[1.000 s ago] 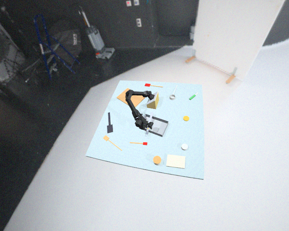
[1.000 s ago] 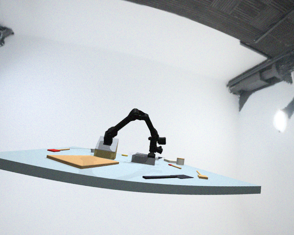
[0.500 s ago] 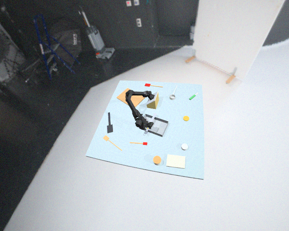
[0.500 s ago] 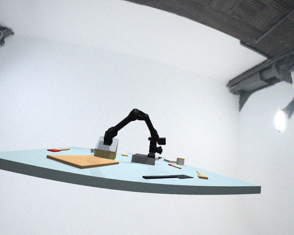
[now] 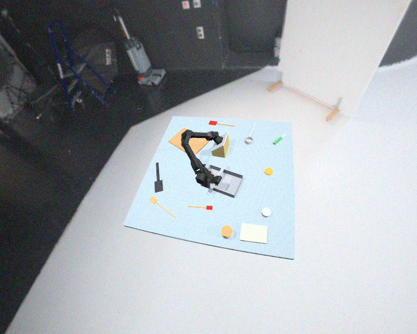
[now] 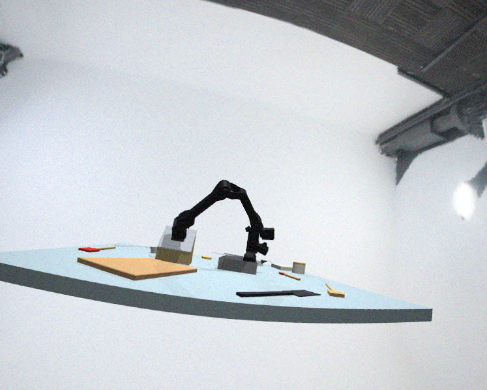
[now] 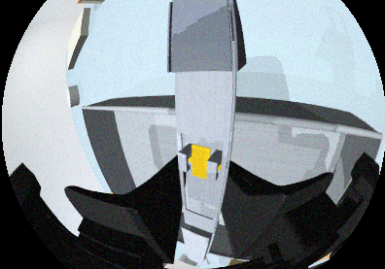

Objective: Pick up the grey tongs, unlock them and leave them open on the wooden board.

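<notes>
The grey tongs (image 5: 210,190) (image 7: 204,101) lie across the roasting tin (image 5: 227,193) (image 6: 235,263) (image 7: 292,111). In the wrist view they run almost straight up the picture, with a darker grey block and an open loop at the top and a yellow piece low on the body. My gripper (image 5: 213,182) (image 6: 249,256) (image 7: 197,156) points down at the tin's near-left side and is shut on the tongs, one black finger on each side by the yellow piece. The far ends of the tongs are partly hidden. The wooden board (image 5: 176,139) (image 6: 139,268) lies flat and bears nothing.
A wedge-shaped block (image 5: 221,149) (image 6: 174,255) stands by the arm's base, between board and tin. A black spatula (image 5: 158,185) (image 6: 306,293) lies left of the tin. A red-headed spatula (image 5: 209,208) and an orange-topped cylinder (image 5: 226,230) are towards the front.
</notes>
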